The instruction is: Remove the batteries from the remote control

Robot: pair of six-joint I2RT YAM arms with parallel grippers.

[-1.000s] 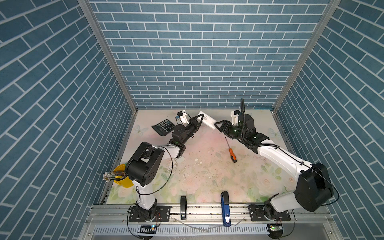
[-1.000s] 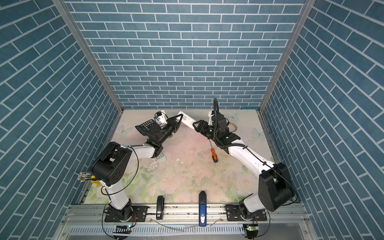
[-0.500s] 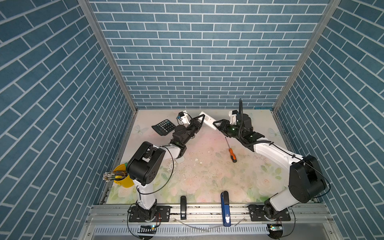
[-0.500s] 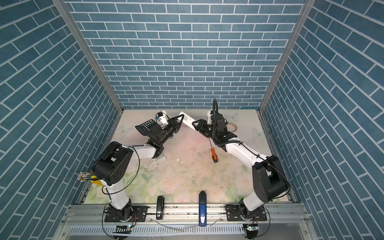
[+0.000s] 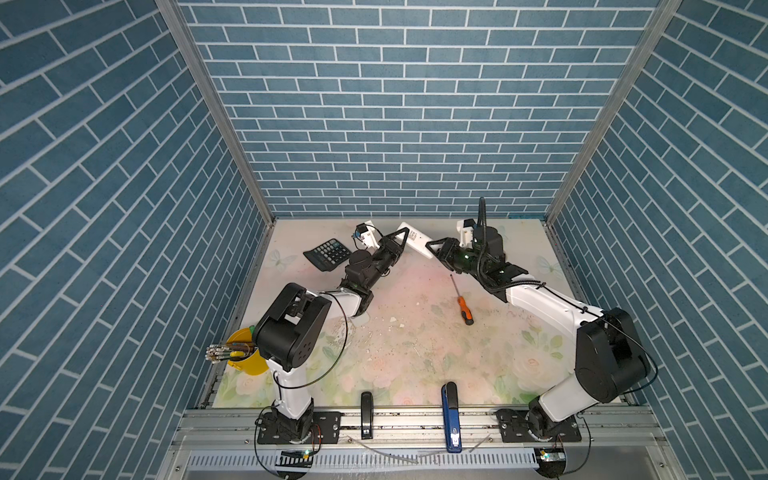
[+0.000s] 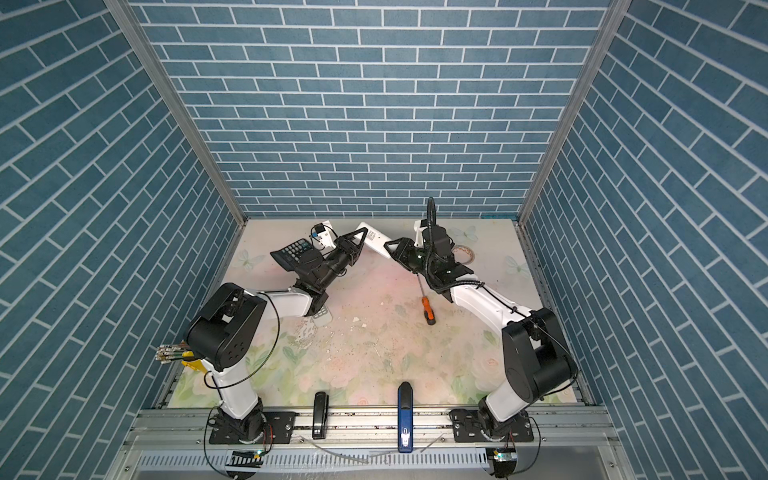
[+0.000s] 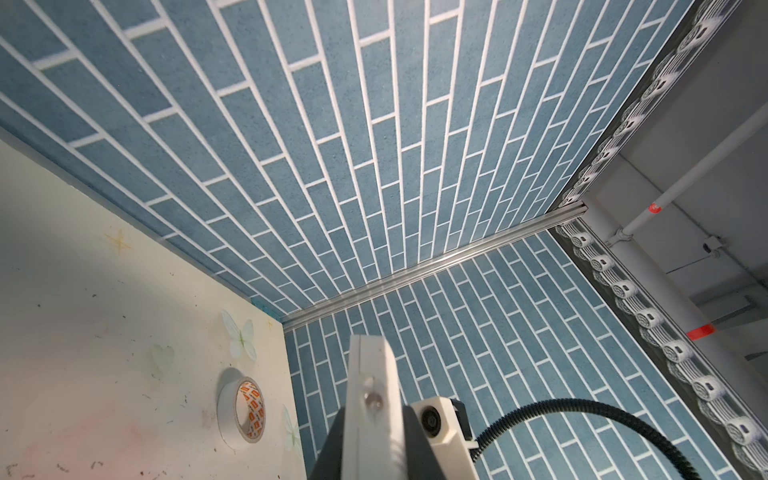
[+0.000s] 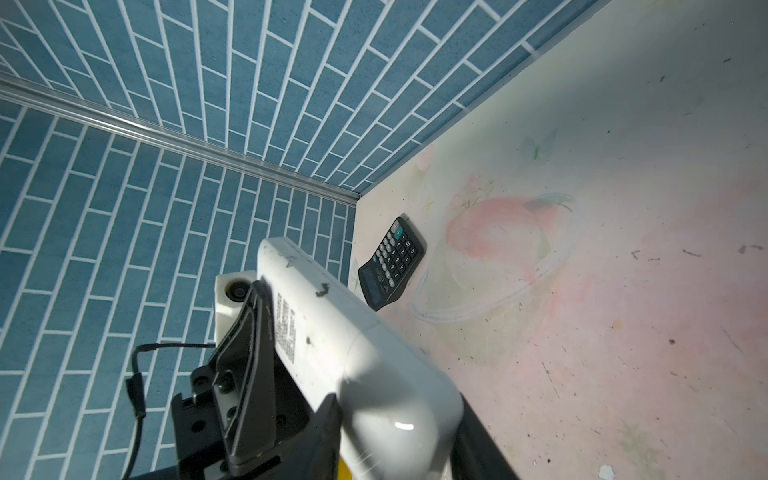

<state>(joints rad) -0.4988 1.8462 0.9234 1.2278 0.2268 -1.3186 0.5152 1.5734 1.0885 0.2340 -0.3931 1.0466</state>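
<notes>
Blue brick-patterned walls close in a tabletop covered with a pale floral print. Near the middle of its back edge, your long white plastic remote control hangs off the surface, spanning the gap between your 2 grippers. Your left gripper is clenched on the remote's end nearer the back-left corner. Your right gripper has its 2 black fingers on either side of the other, rounded end, but you cannot tell whether they press on it. In the right wrist view the remote's printed label faces the camera.

A black calculator lies toward the back-left corner, just beside your left arm. An orange-handled screwdriver lies right of centre, apart from both grippers, its tip toward the back edge. A roll of white tape sits near the back-right corner behind your right arm. A yellow cup holding a bundle of brushes rests at the left edge.
</notes>
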